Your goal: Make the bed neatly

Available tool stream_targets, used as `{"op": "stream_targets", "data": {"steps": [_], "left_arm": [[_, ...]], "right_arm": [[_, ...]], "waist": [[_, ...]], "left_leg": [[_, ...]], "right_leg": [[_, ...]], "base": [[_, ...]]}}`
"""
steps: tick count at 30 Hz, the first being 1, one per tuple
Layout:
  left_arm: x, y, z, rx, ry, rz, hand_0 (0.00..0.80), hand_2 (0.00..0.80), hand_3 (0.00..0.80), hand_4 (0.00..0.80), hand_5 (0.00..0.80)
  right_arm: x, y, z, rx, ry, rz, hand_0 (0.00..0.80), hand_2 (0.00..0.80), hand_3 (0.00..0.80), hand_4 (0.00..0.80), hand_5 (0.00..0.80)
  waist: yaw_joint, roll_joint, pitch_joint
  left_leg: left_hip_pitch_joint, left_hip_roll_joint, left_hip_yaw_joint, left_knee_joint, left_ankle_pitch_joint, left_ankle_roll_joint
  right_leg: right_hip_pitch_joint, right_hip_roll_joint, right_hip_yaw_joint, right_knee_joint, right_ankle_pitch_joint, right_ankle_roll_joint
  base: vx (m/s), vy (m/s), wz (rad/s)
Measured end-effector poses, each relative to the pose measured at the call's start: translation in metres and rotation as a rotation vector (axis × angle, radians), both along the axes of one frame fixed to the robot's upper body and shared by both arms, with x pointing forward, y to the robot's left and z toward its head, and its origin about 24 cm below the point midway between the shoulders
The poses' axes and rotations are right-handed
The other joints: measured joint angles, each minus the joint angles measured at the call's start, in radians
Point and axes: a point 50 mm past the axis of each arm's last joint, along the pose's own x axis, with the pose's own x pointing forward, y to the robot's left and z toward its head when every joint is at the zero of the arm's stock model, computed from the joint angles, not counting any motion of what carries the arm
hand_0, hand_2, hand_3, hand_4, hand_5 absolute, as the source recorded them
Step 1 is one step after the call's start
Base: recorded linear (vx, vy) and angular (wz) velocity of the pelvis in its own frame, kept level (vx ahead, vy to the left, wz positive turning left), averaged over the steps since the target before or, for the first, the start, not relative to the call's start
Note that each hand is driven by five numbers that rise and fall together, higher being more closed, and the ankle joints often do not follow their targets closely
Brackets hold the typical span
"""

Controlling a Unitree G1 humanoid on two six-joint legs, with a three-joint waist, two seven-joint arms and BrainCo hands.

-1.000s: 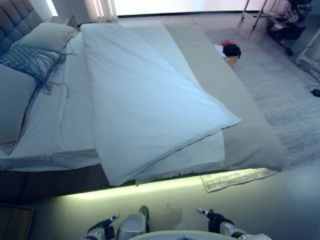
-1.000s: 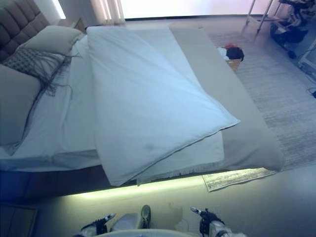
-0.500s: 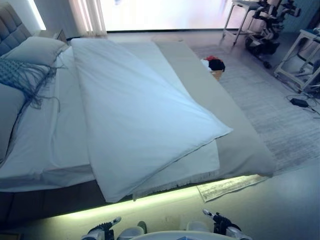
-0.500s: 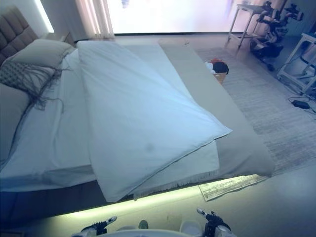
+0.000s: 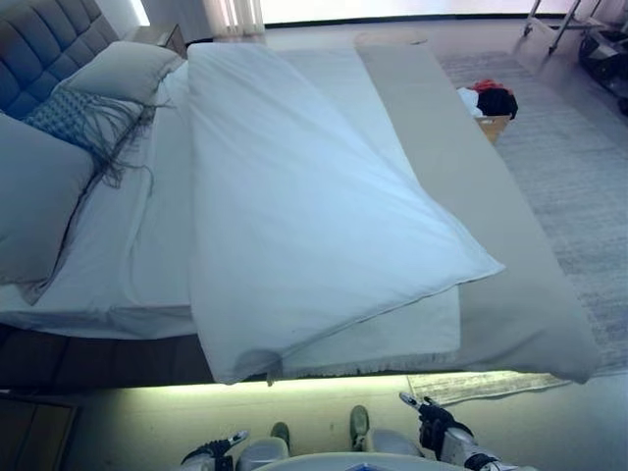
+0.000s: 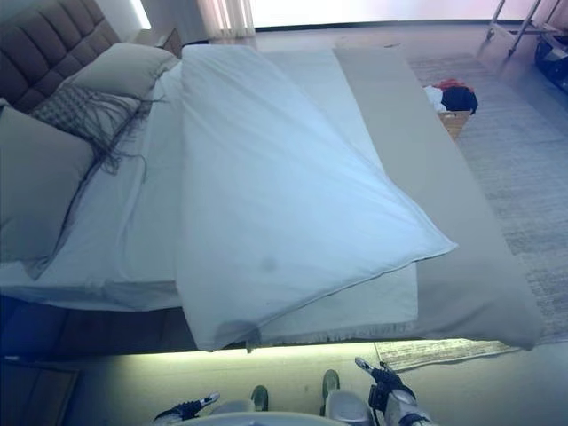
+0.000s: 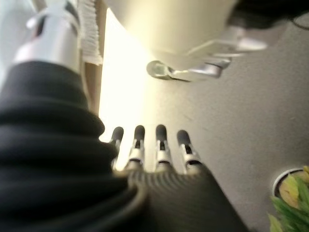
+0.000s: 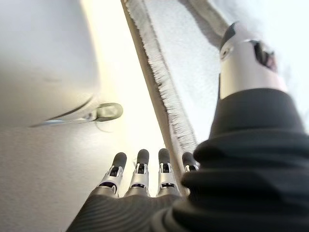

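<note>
A white duvet (image 5: 294,196) lies askew across the bed, its near corner hanging over the bed's edge. Under it a white fringed blanket (image 5: 392,343) shows, and a grey blanket (image 5: 510,294) covers the foot end at the right. Pillows (image 5: 39,191) and a fringed knit cushion (image 5: 74,113) lie at the left by the padded headboard (image 5: 39,44). My left hand (image 5: 218,451) and right hand (image 5: 437,432) hang low in front of the bed, open and empty. The fingers (image 7: 149,150) are straight in the left wrist view, and the fingers (image 8: 140,174) are straight in the right wrist view, near the fringed edge (image 8: 164,96).
A basket of clothes (image 5: 491,103) stands on the grey rug (image 5: 579,177) beyond the bed's foot. A corner of the rug pokes out from under the bed. A nightstand (image 5: 162,34) stands by the headboard. A potted plant (image 7: 292,193) is on the floor.
The whole picture has shifted as the camera moved. The bedding lies as before and both hands stay low and open.
</note>
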Motion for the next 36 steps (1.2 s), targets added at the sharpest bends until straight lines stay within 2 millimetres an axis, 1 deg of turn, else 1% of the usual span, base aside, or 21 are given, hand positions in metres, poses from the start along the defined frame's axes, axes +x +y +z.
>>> {"op": "stream_targets", "data": {"steps": [3,4,5,6,8,9,10,11,12,14,17,19,20,22,23,25,28,31,36], "left_arm": [[0.004,0.002,0.001,0.010,-0.009,0.000,0.000,0.000,0.000,0.000,0.000],[0.001,0.002,0.001,0.012,-0.002,0.002,0.000,0.000,0.000,0.000,0.000],[0.004,0.002,0.001,0.012,-0.009,0.000,0.000,0.000,0.000,0.000,0.000],[0.002,0.002,0.001,0.009,-0.007,0.001,0.000,0.000,0.000,0.000,0.000],[0.006,0.000,0.001,-0.001,-0.032,-0.006,0.000,0.000,0.000,0.000,0.000],[0.012,-0.002,0.002,-0.005,-0.046,-0.021,0.000,0.000,0.000,0.000,0.000],[0.021,-0.003,0.004,-0.004,-0.065,-0.041,0.000,0.000,0.000,0.000,0.000],[0.032,-0.003,0.006,-0.002,-0.092,-0.055,0.000,0.000,0.000,0.000,0.000],[0.045,-0.003,0.010,0.004,-0.129,-0.074,0.000,0.000,0.000,0.000,0.000],[0.065,-0.005,0.016,-0.002,-0.182,-0.091,0.000,0.000,0.000,0.000,0.000],[0.084,-0.008,0.022,-0.021,-0.245,-0.124,0.000,0.000,0.000,0.000,0.000],[0.099,-0.011,0.028,-0.018,-0.283,-0.167,0.000,0.000,0.000,0.000,0.000],[0.111,-0.013,0.033,-0.017,-0.313,-0.179,0.000,0.000,0.000,0.000,0.000],[0.126,-0.015,0.041,-0.020,-0.361,-0.183,0.000,0.000,0.000,0.000,0.000],[0.135,-0.017,0.046,-0.022,-0.397,-0.185,0.000,0.000,0.000,0.000,0.000],[0.149,-0.020,0.053,-0.034,-0.455,-0.184,0.000,0.000,0.000,0.000,0.000],[0.169,-0.027,0.066,-0.061,-0.543,-0.186,0.000,0.000,0.000,0.000,0.000],[0.185,-0.034,0.079,-0.100,-0.628,-0.191,0.000,0.000,0.000,0.000,0.000],[0.204,-0.050,0.097,-0.157,-0.749,-0.224,0.000,0.000,0.000,0.000,0.000]], "right_arm": [[0.001,0.002,0.000,0.060,-0.023,-0.076,0.000,0.000,0.000,0.000,0.000],[0.002,0.002,0.000,0.080,-0.035,-0.098,0.000,0.000,0.000,0.000,0.000],[0.005,0.003,0.001,0.102,-0.050,-0.114,0.000,0.000,0.000,0.000,0.000],[0.008,0.003,0.002,0.128,-0.069,-0.129,0.000,0.000,0.000,0.000,0.000],[0.021,0.004,0.007,0.173,-0.129,-0.162,0.000,0.000,0.000,0.000,0.000],[0.031,0.003,0.011,0.199,-0.168,-0.188,0.000,0.000,0.000,0.000,0.000],[0.042,0.003,0.015,0.221,-0.202,-0.206,0.000,0.000,0.000,0.000,0.000],[0.052,0.004,0.019,0.249,-0.235,-0.225,0.000,0.000,0.000,0.000,0.000],[0.066,0.008,0.025,0.289,-0.275,-0.241,0.000,0.000,0.000,0.000,0.000],[0.086,0.014,0.034,0.356,-0.338,-0.249,0.000,0.000,0.000,0.000,0.000],[0.104,0.020,0.044,0.424,-0.407,-0.252,0.000,0.000,0.000,0.000,0.000],[0.116,0.023,0.052,0.485,-0.460,-0.280,0.000,0.000,0.000,0.000,0.000],[0.127,0.024,0.059,0.520,-0.502,-0.288,0.000,0.000,0.000,0.000,0.000],[0.145,0.026,0.073,0.552,-0.563,-0.280,0.000,0.000,0.000,0.000,0.000],[0.155,0.027,0.081,0.562,-0.593,-0.271,0.000,0.000,0.000,0.000,0.000],[0.170,0.028,0.094,0.565,-0.637,-0.253,0.000,0.000,0.000,0.000,0.000],[0.195,0.023,0.119,0.553,-0.711,-0.225,0.000,0.000,0.000,0.000,0.000],[0.213,0.016,0.142,0.535,-0.776,-0.206,0.000,0.000,0.000,0.000,0.000],[0.230,-0.001,0.169,0.503,-0.859,-0.200,0.000,0.000,0.000,0.000,0.000]], "waist": [[0.001,-0.007,0.001],[0.003,-0.008,0.002],[0.002,-0.009,0.004],[0.004,-0.007,0.008],[0.010,0.001,0.021],[0.014,0.006,0.030],[0.022,0.009,0.037],[0.024,0.011,0.050],[0.025,0.007,0.065],[0.025,-0.005,0.101],[0.024,-0.013,0.144],[0.024,-0.014,0.161],[0.024,-0.012,0.177],[0.024,-0.005,0.212],[0.024,0.000,0.234],[0.024,0.015,0.255],[0.024,0.034,0.296],[0.025,0.037,0.316],[0.028,0.048,0.339]], "left_leg": [[-0.002,-0.007,0.001,0.017,-0.004,0.004],[-0.003,-0.004,-0.001,0.031,-0.008,0.003],[-0.005,-0.007,0.001,0.057,-0.022,0.003],[-0.005,-0.004,-0.001,0.079,-0.033,0.000],[-0.025,-0.001,0.006,0.111,-0.055,0.005],[-0.056,0.000,0.033,0.125,-0.061,0.006],[-0.089,-0.001,0.044,0.139,-0.066,0.013],[-0.125,-0.001,0.055,0.149,-0.059,0.017],[-0.169,-0.006,0.052,0.157,-0.047,0.019],[-0.211,-0.015,0.052,0.165,-0.028,0.021],[-0.232,-0.020,0.052,0.178,-0.024,0.026],[-0.275,-0.021,0.052,0.195,-0.023,0.026],[-0.305,-0.022,0.051,0.210,-0.023,0.027],[-0.336,-0.025,0.051,0.227,-0.019,0.023],[-0.346,-0.027,0.052,0.234,-0.019,0.023],[-0.371,-0.030,0.053,0.249,-0.021,0.024],[-0.410,-0.040,0.052,0.272,-0.023,0.027],[-0.469,-0.049,0.053,0.304,-0.026,0.030],[-0.563,-0.056,0.050,0.367,-0.034,0.035]], "right_leg": [[0.014,-0.009,-0.022,0.000,-0.009,0.004],[0.023,-0.011,-0.025,0.000,-0.015,0.006],[0.027,-0.017,-0.025,0.004,-0.020,0.006],[0.042,-0.019,-0.024,0.006,-0.026,0.002],[0.037,-0.024,-0.024,0.022,-0.034,0.002],[-0.004,-0.029,-0.025,0.052,-0.040,0.003],[-0.043,-0.035,-0.028,0.082,-0.042,0.004],[-0.086,-0.043,-0.032,0.106,-0.042,0.004],[-0.137,-0.056,-0.046,0.131,-0.042,0.005],[-0.197,-0.069,-0.050,0.166,-0.041,0.006],[-0.216,-0.075,-0.050,0.175,-0.039,0.009],[-0.250,-0.077,-0.050,0.181,-0.036,0.010],[-0.276,-0.078,-0.050,0.184,-0.030,0.010],[-0.304,-0.081,-0.048,0.201,-0.022,0.010],[-0.318,-0.083,-0.047,0.213,-0.021,0.012],[-0.342,-0.085,-0.045,0.223,-0.022,0.012],[-0.389,-0.092,-0.041,0.267,-0.029,0.008],[-0.461,-0.105,-0.030,0.326,-0.046,0.008],[-0.554,-0.115,-0.023,0.392,-0.059,0.008]], "base": [[0.102,-0.012,0.23],[0.141,0.101,0.17],[0.128,0.181,0.09],[0.053,0.218,0.04],[-0.149,0.167,0.01],[-0.297,0.103,-0.05],[-0.294,0.075,-0.11],[-0.269,0.066,-0.02],[-0.188,0.050,0.10],[-0.102,0.030,0.13],[-0.141,0.000,0.01],[-0.150,-0.009,0.02],[-0.094,0.018,0.04],[-0.077,0.028,0.01],[-0.066,0.033,-0.01],[-0.064,0.038,-0.02],[-0.071,0.040,0.02],[-0.044,0.036,0.03],[-0.031,0.007,0.05]]}}
